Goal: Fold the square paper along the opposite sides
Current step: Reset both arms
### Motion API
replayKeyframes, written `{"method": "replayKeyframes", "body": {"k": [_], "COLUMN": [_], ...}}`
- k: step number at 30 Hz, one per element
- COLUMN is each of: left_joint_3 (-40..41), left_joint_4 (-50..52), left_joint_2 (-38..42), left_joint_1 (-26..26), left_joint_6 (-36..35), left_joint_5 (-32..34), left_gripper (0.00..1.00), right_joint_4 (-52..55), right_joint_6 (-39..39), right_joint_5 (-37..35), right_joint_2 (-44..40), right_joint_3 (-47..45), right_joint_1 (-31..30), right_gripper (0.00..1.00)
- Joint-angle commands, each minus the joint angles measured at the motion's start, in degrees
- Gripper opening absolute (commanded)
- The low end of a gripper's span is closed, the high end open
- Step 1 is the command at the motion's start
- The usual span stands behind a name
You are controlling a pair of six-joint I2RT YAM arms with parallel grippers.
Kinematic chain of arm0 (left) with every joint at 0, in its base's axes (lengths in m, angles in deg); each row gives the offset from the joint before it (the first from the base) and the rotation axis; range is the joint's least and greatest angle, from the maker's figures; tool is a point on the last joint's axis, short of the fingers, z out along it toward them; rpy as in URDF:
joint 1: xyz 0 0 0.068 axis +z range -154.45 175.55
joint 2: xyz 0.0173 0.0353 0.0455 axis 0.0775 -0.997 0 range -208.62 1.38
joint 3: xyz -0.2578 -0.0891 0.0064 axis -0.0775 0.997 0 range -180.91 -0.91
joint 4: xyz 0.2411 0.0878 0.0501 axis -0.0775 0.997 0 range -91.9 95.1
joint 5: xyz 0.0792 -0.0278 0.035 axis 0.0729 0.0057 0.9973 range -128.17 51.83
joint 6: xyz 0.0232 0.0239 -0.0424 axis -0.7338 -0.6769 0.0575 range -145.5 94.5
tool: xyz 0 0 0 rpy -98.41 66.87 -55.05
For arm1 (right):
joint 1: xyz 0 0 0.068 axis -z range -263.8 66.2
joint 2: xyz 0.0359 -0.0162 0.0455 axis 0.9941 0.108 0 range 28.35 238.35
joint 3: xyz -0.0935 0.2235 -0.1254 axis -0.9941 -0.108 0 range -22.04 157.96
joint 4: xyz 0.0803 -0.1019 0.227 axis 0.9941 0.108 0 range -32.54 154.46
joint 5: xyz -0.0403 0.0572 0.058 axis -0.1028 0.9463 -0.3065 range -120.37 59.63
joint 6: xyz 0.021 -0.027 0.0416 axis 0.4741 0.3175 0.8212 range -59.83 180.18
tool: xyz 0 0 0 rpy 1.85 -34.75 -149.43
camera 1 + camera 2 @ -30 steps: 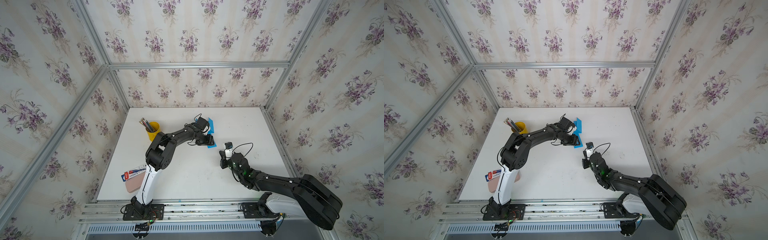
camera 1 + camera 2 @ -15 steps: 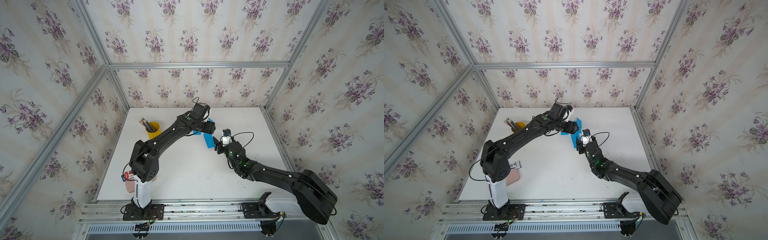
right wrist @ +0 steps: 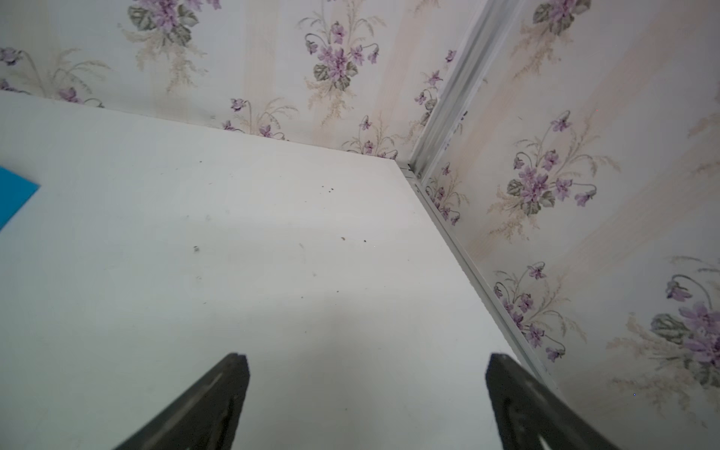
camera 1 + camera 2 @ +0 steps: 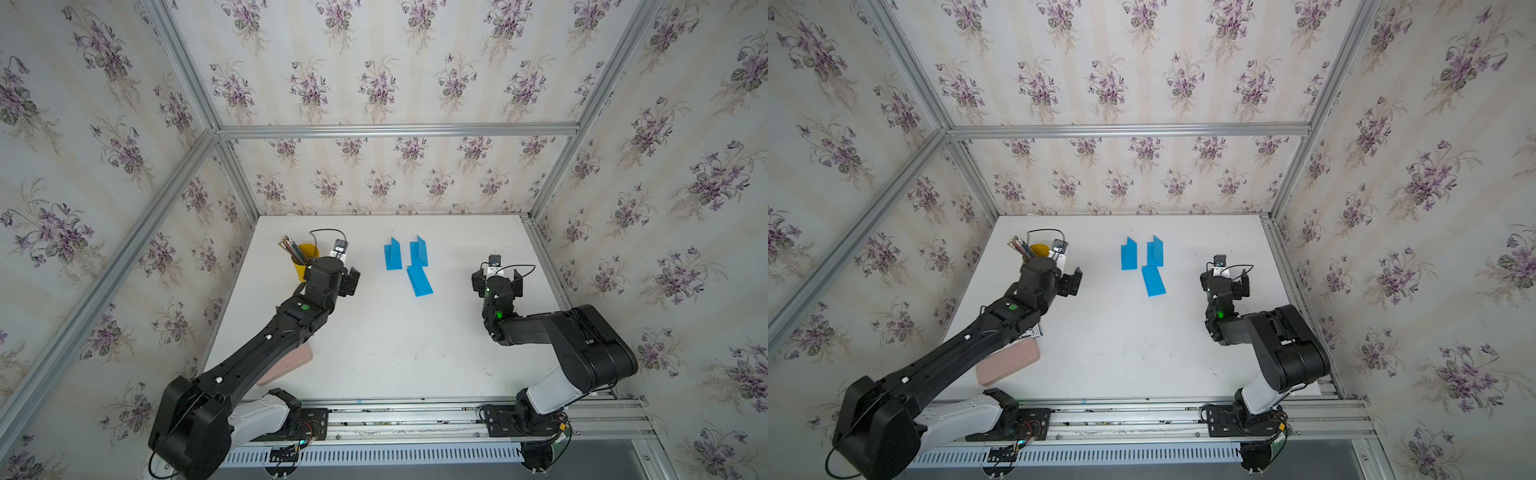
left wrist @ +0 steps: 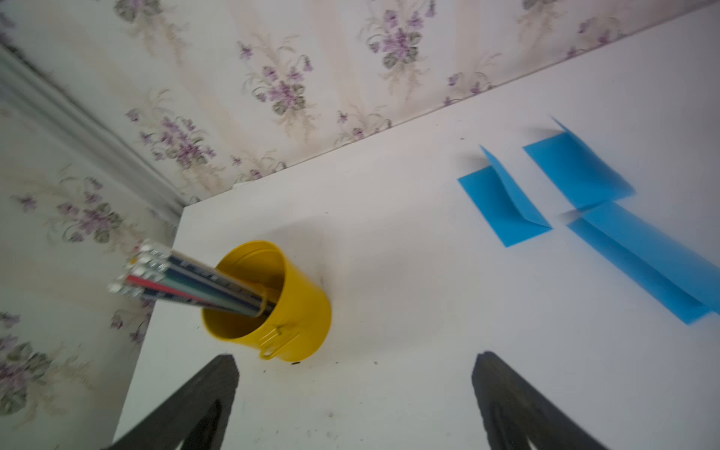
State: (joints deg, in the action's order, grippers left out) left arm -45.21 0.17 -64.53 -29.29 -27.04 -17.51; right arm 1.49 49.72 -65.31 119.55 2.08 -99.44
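Black and spread wide, the left fingers (image 5: 187, 409) hold nothing and hang above the counter (image 4: 374, 353) close to the yellow pencil cup (image 5: 280, 307). The right fingers (image 3: 202, 405) are just as wide and empty over bare counter at the opposite side. Between the two arms and farther back, well apart from both, lies the blue paper (image 4: 419, 280), folded into a narrow strip that sits nearly flat. Just behind it are a second folded sheet (image 4: 392, 255) and a third sheet (image 4: 418, 251), each with its upper flap standing ajar. Paper like this is probably very light, thin and limp, and likely to slide on the smooth white top or spring open at the crease. A free edge or corner looks like the best place to pinch it. Beyond, floral-papered walls (image 4: 395, 174) and aluminium frame rails (image 4: 395, 131) close the counter in on three sides
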Motion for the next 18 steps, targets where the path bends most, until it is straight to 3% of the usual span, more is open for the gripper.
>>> {"method": "replayKeyframes", "body": {"k": [1,4,8,10,12,13,15,18], "left_joint_3": [6.18,12.53,19.05,22.42,24.11,25.10,24.86,26.62], "left_joint_4": [-2.40,-8.63,-20.60,-30.74,-37.85,-42.67,-46.26,-59.61], "left_joint_2": [2.72,1.89,-2.68,-4.63,-5.29,-6.73,-9.55,-21.11], "left_joint_1": [6.89,10.78,16.46,19.26,21.29,21.94,23.69,24.11], "left_joint_6": [-1.05,-4.15,-3.21,-3.46,-3.50,-3.64,-0.04,-0.33], "left_joint_5": [-4.98,-5.70,-8.62,-10.97,-13.94,-14.12,-16.40,-16.59], "left_gripper": [0.98,0.95,0.95,0.95,0.94,0.94,0.94,0.93], "right_joint_4": [-3.22,-7.78,-25.01,-18.27,-23.32,-20.40,-22.68,-21.31], "right_joint_6": [7.87,12.49,11.00,11.72,10.69,11.19,10.96,11.91], "right_joint_5": [6.89,17.04,19.76,21.13,21.60,21.92,21.51,20.02], "right_joint_2": [-2.19,-4.94,-1.35,-3.67,-1.88,-3.06,-2.10,-2.69], "right_joint_3": [-1.79,-6.71,-13.39,-12.41,-13.11,-12.78,-12.91,-12.66], "right_joint_1": [3.96,9.72,10.14,10.14,10.19,10.19,10.30,10.31], "right_gripper": [1.00,1.00,1.00,1.00,1.00,1.00,1.00,1.00]}}
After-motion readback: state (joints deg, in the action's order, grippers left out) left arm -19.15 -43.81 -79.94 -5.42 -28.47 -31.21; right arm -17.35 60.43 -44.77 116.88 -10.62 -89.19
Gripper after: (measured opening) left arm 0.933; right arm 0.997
